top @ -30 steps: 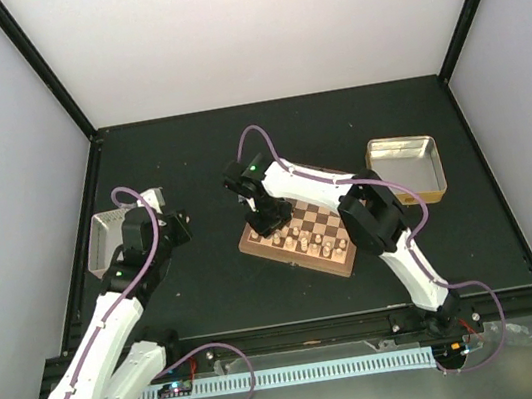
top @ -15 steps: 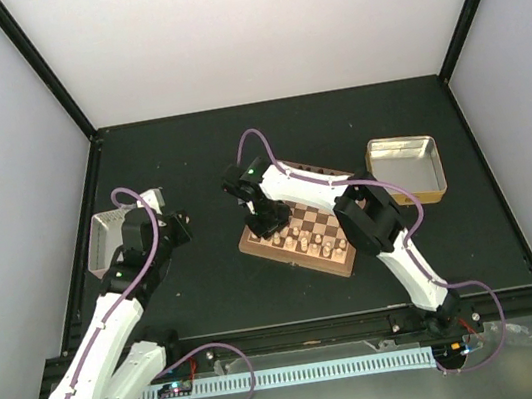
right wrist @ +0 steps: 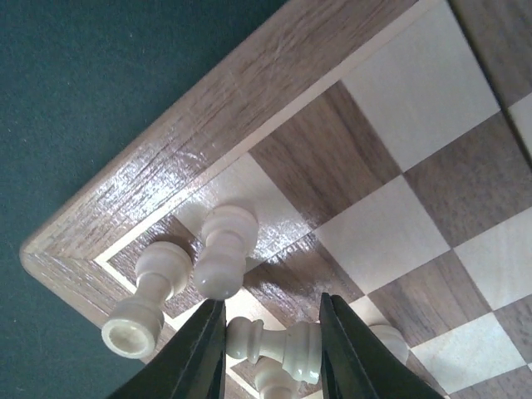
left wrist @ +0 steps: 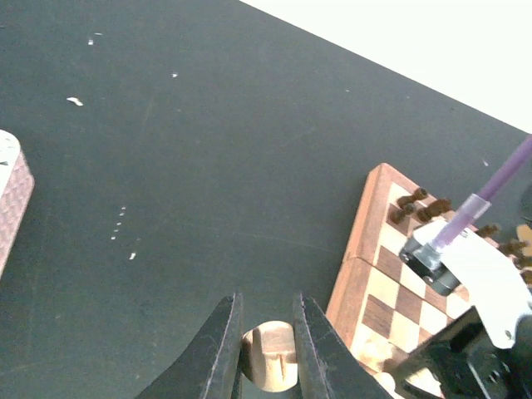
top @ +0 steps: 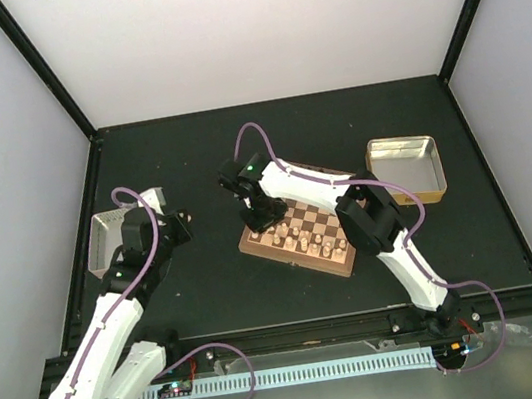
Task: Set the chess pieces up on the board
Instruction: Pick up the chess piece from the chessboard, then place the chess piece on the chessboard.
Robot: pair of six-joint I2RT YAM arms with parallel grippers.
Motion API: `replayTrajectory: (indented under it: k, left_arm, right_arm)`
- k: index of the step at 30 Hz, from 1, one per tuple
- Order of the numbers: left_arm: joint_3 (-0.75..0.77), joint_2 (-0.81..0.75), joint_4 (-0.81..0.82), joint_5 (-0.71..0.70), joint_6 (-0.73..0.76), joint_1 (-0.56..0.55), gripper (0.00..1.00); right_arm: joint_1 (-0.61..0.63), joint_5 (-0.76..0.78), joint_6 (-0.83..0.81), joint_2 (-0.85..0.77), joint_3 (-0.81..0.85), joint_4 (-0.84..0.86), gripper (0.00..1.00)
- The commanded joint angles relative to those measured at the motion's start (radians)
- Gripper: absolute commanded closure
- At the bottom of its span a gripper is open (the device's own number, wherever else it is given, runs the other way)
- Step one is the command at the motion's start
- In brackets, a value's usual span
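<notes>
Our right claw (right wrist: 273, 303) is clamped on a pale cream wooden chessman (right wrist: 274, 342) lying crosswise between its fingers. It hangs over the left corner of the square tan-and-brown wooden chessboard (top: 298, 258) at the middle of the black desk (top: 189, 161). We judge it could knock the 2 loose cream pieces (right wrist: 145, 299) beside it over the border. Only the right wrist view shows them. Only the left wrist view shows our left claw (left wrist: 266, 303) clamped on a rounded cream piece (left wrist: 270, 366), beside the board.

A black table (top: 189, 161); near its left edge, a silvery metal tray (top: 101, 244); far right, a brass-coloured tray (top: 402, 166); white walls (top: 259, 28) behind.
</notes>
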Motion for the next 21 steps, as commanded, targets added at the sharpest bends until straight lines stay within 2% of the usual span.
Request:
replayTrajectory:
  k: [1,6,10,13,17,21]
  left_arm:
    - [-0.007,0.004,0.069,0.109,0.057,0.005,0.96]
    - [-0.012,0.034,0.145,0.312,0.078,-0.012,0.95]
    - [-0.008,0.092,0.203,0.385,0.081,-0.073,0.95]
    - [0.002,0.15,0.234,0.335,0.117,-0.179,0.95]
    - [0.01,0.258,0.274,0.183,0.154,-0.335,0.94]
    - [-0.021,0.352,0.361,0.07,0.183,-0.437,0.94]
  right_arm:
    - [-0.018,0.038,0.023,-0.026,0.021,0.019,0.71]
    - [-0.058,0.042,0.023,-0.084,-0.033,0.06,0.71]
    - [-0.101,0.023,0.027,-0.139,-0.105,0.12,0.71]
    - [-0.137,0.003,0.023,-0.166,-0.163,0.175,0.71]
    - [-0.19,-0.053,0.029,-0.194,-0.234,0.253,0.71]
    - [-0.221,-0.078,0.03,-0.227,-0.283,0.298,0.71]
